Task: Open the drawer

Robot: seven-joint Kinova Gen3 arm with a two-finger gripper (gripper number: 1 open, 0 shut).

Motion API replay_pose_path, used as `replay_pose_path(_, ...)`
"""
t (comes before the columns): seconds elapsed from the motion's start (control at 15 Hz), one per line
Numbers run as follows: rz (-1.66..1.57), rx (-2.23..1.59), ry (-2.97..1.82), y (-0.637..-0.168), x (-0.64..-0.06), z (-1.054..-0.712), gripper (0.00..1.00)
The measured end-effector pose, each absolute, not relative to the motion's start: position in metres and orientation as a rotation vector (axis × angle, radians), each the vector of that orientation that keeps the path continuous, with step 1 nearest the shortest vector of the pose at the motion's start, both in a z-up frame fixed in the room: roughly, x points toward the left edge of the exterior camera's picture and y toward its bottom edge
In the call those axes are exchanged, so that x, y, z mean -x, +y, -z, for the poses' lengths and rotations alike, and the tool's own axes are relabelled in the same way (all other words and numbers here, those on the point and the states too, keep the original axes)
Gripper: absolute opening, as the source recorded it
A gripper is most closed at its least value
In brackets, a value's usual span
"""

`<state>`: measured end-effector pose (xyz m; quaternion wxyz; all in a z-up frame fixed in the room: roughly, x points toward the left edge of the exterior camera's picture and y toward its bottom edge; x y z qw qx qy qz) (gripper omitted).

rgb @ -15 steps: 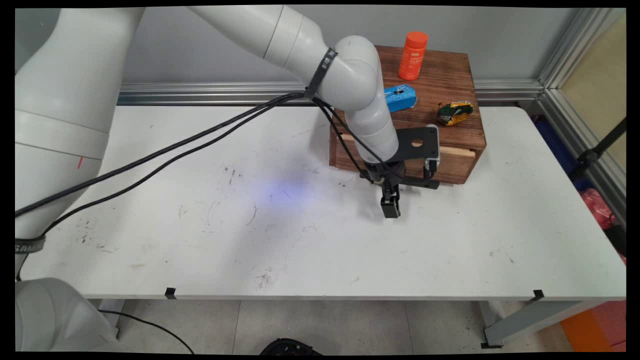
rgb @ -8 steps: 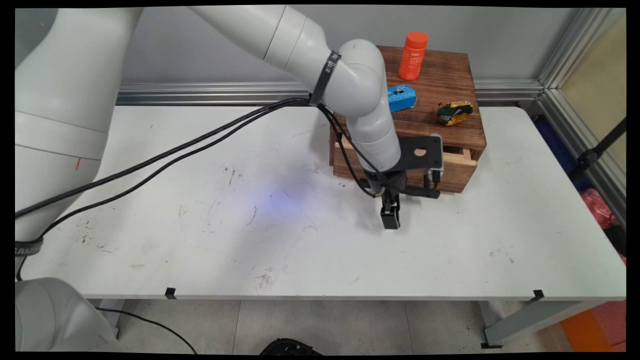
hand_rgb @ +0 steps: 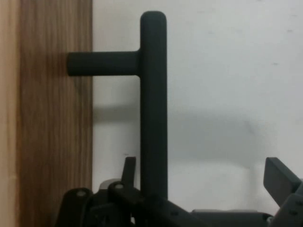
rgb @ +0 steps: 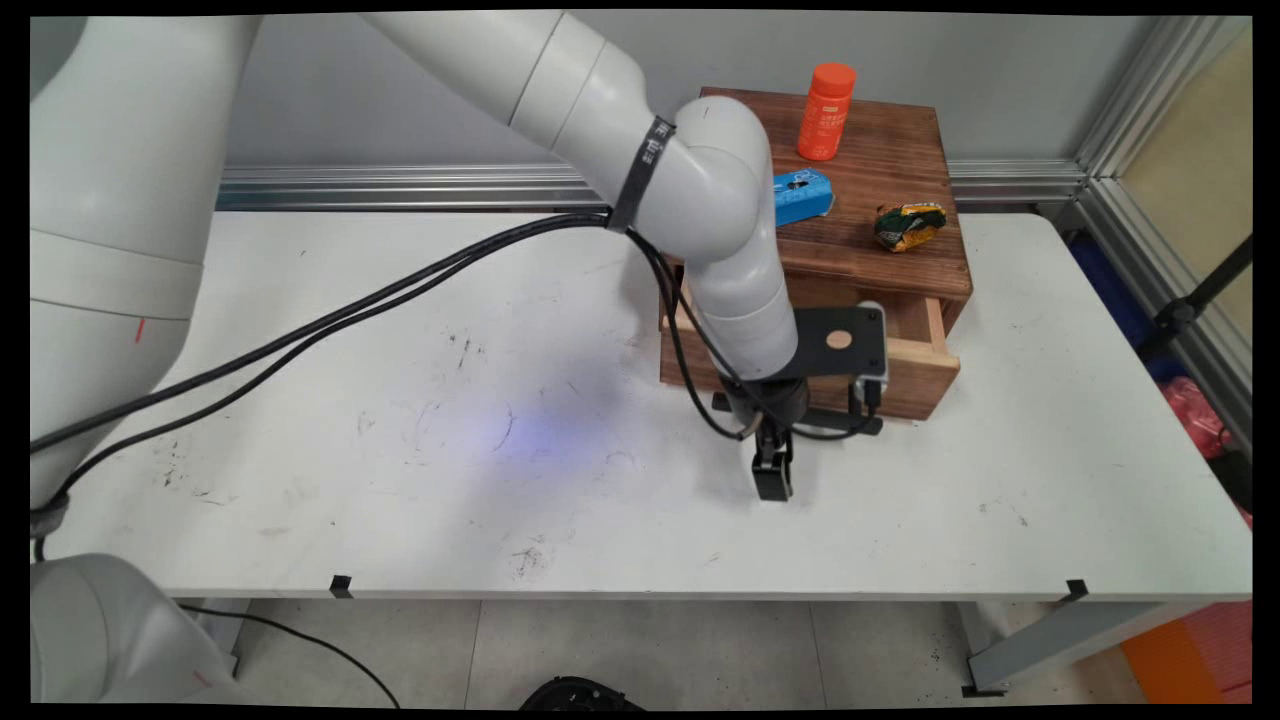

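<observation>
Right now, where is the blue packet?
Main view, right of centre: the blue packet lies atop the wooden drawer box, in front of orange bottle and left of crumpled wrapper.

Wooden box (rgb: 860, 180) stained, grainy; drawer handle (hand_rgb: 153, 104) matt black; table (rgb: 400, 420) white, scuffed.

1 wooden box (rgb: 880, 180) | 1 orange bottle (rgb: 826, 111) | 1 blue pack (rgb: 802, 195) | 1 wrapper (rgb: 907, 225), perhaps crumpled
</observation>
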<state>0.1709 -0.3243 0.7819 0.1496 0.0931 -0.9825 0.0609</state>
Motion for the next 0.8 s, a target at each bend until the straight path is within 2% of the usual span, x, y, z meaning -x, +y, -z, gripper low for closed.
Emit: replay_pose_path(0.8, -0.098, -0.256, -2.817, -0.255, -0.159, -0.789, 1.00)
